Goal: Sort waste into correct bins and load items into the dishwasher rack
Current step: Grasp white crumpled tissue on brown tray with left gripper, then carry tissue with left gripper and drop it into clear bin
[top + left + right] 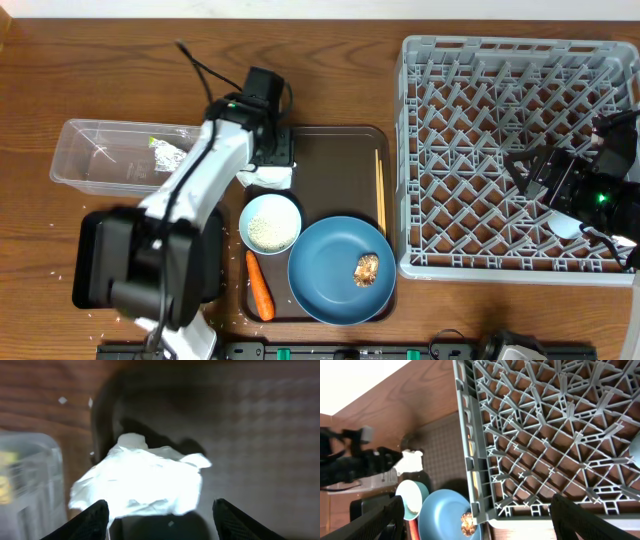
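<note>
Straddling the napkin (140,480) at the tray's (330,160) ten o'clock, the left gripper (160,510) gaped, probably needing a lower pinch; the right gripper (477,502) gaped too.

Reading everything off the brown tray (330,160). Blue plate (325,275) fills its near-right corner, with the brown food lump (366,269) on the plate's right side. White bowl (270,222) with rice sits mid-left; the carrot (260,285) lies along the near-left edge and the chopsticks (380,190) along the right edge. My left hand (272,165) is over the far-left corner, above the white napkin (266,180). Left of the tray: clear tub (90,165) holding a wrapper (165,152). Right of it: grey rack (420,150), with my right hand (530,172) above its floor.
</note>
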Action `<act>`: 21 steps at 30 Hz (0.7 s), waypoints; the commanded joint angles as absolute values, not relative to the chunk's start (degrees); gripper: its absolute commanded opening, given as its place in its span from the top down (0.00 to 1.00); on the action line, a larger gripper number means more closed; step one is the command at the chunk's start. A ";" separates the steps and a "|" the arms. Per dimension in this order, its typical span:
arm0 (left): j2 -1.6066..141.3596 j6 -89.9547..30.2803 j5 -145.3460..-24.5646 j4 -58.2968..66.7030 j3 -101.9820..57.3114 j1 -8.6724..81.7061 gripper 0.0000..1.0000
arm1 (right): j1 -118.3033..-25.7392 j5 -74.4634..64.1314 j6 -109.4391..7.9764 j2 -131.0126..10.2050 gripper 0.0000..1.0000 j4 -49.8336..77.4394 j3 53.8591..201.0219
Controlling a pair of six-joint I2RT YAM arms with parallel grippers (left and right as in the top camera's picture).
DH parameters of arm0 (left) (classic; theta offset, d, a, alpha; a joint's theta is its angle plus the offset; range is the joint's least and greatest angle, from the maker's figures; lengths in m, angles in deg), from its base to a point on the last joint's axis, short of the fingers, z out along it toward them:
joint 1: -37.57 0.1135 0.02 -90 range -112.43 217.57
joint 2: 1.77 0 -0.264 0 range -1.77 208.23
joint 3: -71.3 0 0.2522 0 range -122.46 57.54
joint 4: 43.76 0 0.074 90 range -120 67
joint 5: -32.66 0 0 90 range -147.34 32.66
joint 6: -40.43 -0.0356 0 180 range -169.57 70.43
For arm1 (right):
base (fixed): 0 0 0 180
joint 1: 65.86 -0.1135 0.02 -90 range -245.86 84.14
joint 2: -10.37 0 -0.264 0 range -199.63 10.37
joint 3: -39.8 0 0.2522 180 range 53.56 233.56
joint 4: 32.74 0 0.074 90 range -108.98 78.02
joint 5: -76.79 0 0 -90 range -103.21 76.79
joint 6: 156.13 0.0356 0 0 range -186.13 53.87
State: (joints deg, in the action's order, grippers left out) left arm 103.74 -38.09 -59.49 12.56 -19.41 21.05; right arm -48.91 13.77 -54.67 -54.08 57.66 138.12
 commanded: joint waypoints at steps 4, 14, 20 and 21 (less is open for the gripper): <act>108.66 -39.49 -57.92 10.60 -19.17 21.07 0.32 | -49.43 13.55 -55.50 -54.14 0.13 57.99 137.70; 113.14 -39.47 -59.99 8.74 -19.17 21.07 0.41 | -49.43 13.55 -55.50 -54.14 0.12 58.16 137.70; 113.14 -39.49 -61.31 8.76 -19.17 21.07 0.77 | -49.43 13.55 -55.50 -54.14 0.12 58.49 137.70; 112.95 -39.47 -61.44 8.94 -19.19 21.07 0.88 | -49.43 13.55 -55.52 -54.14 0.12 58.62 137.70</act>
